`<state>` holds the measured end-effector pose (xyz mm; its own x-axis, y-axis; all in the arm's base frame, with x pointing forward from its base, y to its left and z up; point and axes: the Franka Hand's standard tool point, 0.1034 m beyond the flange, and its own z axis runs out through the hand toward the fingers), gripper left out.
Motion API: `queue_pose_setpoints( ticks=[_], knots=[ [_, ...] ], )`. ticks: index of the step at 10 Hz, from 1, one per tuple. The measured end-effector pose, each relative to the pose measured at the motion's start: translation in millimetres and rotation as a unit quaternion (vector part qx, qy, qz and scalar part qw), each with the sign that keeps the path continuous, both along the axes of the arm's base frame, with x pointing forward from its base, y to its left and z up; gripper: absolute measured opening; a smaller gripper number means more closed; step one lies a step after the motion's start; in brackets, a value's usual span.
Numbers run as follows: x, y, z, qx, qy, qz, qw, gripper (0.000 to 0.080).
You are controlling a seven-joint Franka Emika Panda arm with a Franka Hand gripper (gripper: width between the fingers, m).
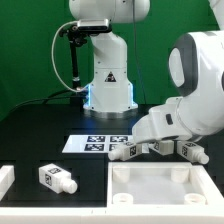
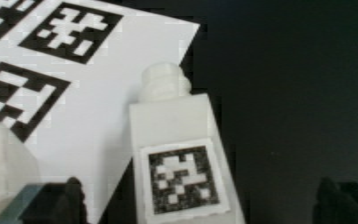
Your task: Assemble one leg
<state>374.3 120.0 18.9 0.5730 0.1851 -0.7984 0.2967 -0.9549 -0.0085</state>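
Four legs show in the exterior view, and three are placed here by the marker board [image 1: 98, 143]. The first leg [image 2: 179, 140] lies flat at the marker board's edge, on the exterior view's right side of it. In the wrist view its narrow stub end overlaps the board's white corner. Its blocky body, with a square tag facing up, rests on the black table [image 1: 40, 130] just off the board.

The gripper [image 2: 202, 205] hangs directly over this leg with its pincer spread wide. One dark fingertip [image 2: 55, 202] shows on each side of the body, with a clear dark gap between each tip and the plastic, so it has hold of nothing.

The second leg [image 1: 58, 178] lies on its side well apart from the marker board, nearer the camera and toward the exterior view's left. The third leg [image 1: 190, 151] lies farther from the marker board toward the exterior view's right, partly hidden by the arm's white hand.

A large square white panel with a raised rim [image 1: 160, 166] sits near the marker board, on the camera's side of it. The arm's base [image 1: 108, 75] stands behind the marker board, in front of a green backdrop. A blurred white shape sits next to the board in the wrist view; I cannot tell what it is.
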Motion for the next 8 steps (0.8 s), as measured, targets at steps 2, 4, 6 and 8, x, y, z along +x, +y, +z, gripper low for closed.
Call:
queue_pose_setpoints(
  ticks=[2,4,6,8],
  knots=[
    [0.5,0.2,-6.3,0.002,-0.005,0.0,1.0,0.0649],
    [-0.4,-1.2,-9.5,0.002,-0.007,0.0,1.0,0.0649],
    [-1.5,-1.7,-9.8,0.001,-0.006,0.001,1.0,0.0649],
    [-1.4,-1.9,-9.8,0.001,-0.006,0.0,1.0,0.0521]
  ],
)
